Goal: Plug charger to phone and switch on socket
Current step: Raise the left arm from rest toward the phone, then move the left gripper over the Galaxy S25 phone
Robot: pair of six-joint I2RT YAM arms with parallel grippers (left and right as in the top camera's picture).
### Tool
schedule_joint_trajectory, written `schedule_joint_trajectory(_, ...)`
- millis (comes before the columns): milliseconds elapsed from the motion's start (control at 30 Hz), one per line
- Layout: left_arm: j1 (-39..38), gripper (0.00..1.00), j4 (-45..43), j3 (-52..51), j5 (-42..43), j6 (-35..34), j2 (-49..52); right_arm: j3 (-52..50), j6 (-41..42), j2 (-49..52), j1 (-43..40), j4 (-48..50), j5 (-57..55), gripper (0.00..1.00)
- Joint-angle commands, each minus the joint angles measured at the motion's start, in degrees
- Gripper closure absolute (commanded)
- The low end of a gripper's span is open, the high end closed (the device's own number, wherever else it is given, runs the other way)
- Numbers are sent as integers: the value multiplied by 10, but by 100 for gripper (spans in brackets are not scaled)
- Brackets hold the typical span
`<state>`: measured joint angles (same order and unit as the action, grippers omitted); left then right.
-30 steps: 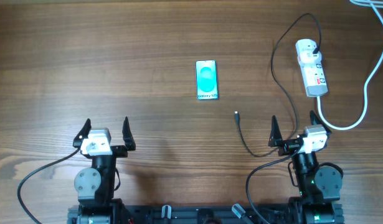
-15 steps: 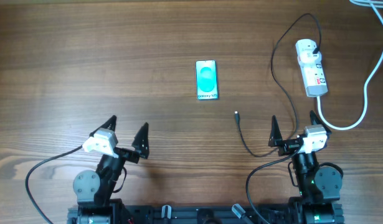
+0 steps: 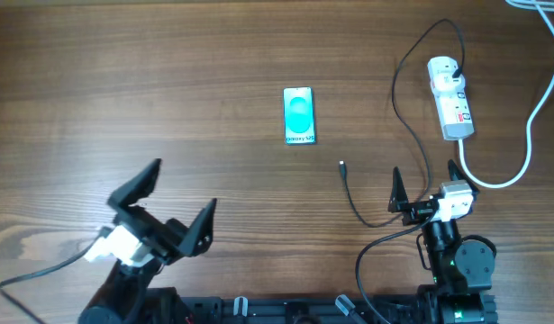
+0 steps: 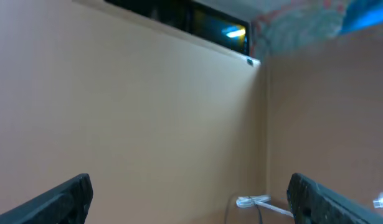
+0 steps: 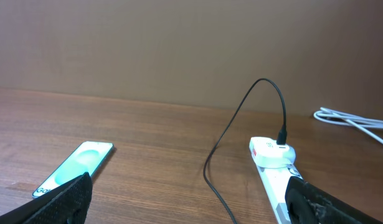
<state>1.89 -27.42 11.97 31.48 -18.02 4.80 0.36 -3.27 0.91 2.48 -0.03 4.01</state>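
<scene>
The phone (image 3: 299, 115) lies flat mid-table, teal screen up; it also shows in the right wrist view (image 5: 76, 167). The charger's black cable (image 3: 400, 108) runs from its white adapter, plugged into the socket (image 3: 449, 110), round to its loose connector tip (image 3: 342, 166) on the table. The socket also shows in the right wrist view (image 5: 275, 168), with the cable (image 5: 241, 118) arching out of it. My left gripper (image 3: 173, 207) is open, empty, raised and tilted at the near left. My right gripper (image 3: 425, 184) is open and empty, near the cable's lower loop.
The socket's thick white cord (image 3: 529, 126) loops along the right table edge. In the left wrist view a beige wall (image 4: 147, 112) fills the frame, with a white cord (image 4: 256, 201) low down. The robots' black cables trail at the front edge.
My left arm has risen, its gripper tilting up and pointing right. The right arm, phone, charger and socket have not moved.
</scene>
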Motion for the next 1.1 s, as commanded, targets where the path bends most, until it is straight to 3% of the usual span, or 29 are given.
schedule_joint_trajectory(0,3,0,146,155,-77,-64,102,-1,4,1,2,1,0,0)
schedule_joint_trajectory(67,3,0,301,274,-22,-29,195,-1,4,1,2,1,0,0)
schedule_joint_trajectory(100,3,0,354,332,72,18,249,-1,4,1,2,1,0,0)
schedule_joint_trajectory(167,3,0,407,390,191,26,323,-1,4,1,2,1,0,0)
schedule_joint_trajectory(233,3,0,363,397,202,16,368,-1,4,1,2,1,0,0)
schedule_joint_trajectory(333,-2,0,286,402,202,-103,437,-1,4,1,2,1,0,0)
schedule_joint_trajectory(400,-23,1,287,421,200,-110,472,-1,4,1,2,1,0,1)
schedule_joint_trajectory(500,-76,0,353,477,132,-103,527,-1,4,1,2,1,0,0)
schedule_joint_trajectory(600,-155,1,478,566,-9,-37,591,-1,4,1,2,1,0,0)
schedule_joint_trajectory(700,-239,1,640,692,-235,-23,673,-1,4,1,2,1,0,0)
schedule_joint_trajectory(767,-274,0,777,808,-331,-26,752,-1,4,1,2,1,0,0)
schedule_joint_trajectory(867,-285,0,879,911,-341,-30,843,-1,4,1,2,1,0,0)
schedule_joint_trajectory(1067,-287,0,877,911,-255,-42,866,-1,4,1,2,1,0,0)
